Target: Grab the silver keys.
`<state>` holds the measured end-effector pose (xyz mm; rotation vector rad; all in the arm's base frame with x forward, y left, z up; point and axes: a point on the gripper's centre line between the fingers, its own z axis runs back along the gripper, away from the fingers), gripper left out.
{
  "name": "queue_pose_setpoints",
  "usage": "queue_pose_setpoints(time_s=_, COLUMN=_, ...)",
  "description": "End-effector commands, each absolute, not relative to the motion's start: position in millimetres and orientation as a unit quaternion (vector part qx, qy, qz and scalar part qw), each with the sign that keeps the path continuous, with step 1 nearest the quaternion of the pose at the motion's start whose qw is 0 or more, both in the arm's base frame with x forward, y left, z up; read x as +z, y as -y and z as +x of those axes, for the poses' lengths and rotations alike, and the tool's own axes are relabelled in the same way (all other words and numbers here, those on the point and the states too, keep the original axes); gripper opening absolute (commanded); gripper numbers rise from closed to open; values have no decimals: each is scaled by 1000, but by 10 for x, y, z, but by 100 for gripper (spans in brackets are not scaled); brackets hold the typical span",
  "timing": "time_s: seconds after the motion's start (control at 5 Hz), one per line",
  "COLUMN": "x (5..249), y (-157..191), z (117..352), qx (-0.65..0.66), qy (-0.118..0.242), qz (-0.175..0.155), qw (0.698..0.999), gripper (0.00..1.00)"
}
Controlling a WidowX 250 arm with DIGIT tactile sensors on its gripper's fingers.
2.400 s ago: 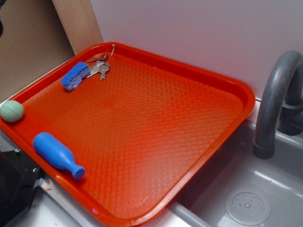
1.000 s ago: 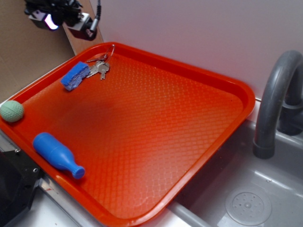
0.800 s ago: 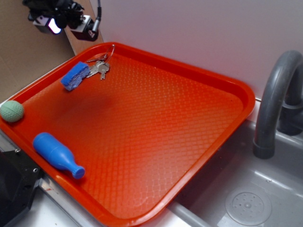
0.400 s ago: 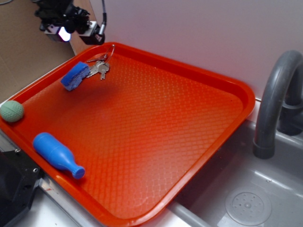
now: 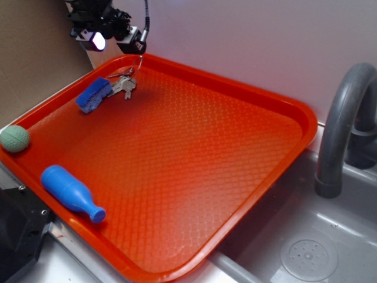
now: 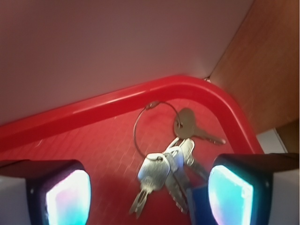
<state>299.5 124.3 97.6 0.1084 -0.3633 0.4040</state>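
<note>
One gripper (image 5: 109, 36), jaws spread wide, has swung in above the keys (image 6: 164, 164) beside the sponge (image 5: 93, 94); descent comes next.

Pale, evenly lit wall (image 5: 247, 41) stood behind the scene, a wooden board (image 5: 97, 26) leaned at the far left corner beside brown cardboard (image 5: 29, 59), a grey sink basin (image 5: 306, 247) with round drain (image 5: 308, 257) lay at right, a curved grey faucet (image 5: 341, 130) rose above it.
</note>
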Motion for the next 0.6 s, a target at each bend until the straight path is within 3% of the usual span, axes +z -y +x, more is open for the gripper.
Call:
queue_pose_setpoints(time_s=0.0, x=761, y=-1472, z=3215, qx=220, qy=157, qz=63, qw=961, gripper=100)
queue_pose_setpoints(time_s=0.2, x=638, y=-1430, z=3361, qx=210, qy=144, qz=88, qw=963, gripper=100)
queue_pose_setpoints(time_s=0.4, x=613, y=-1411, z=3401, qx=214, qy=147, qz=105, qw=960, gripper=0)
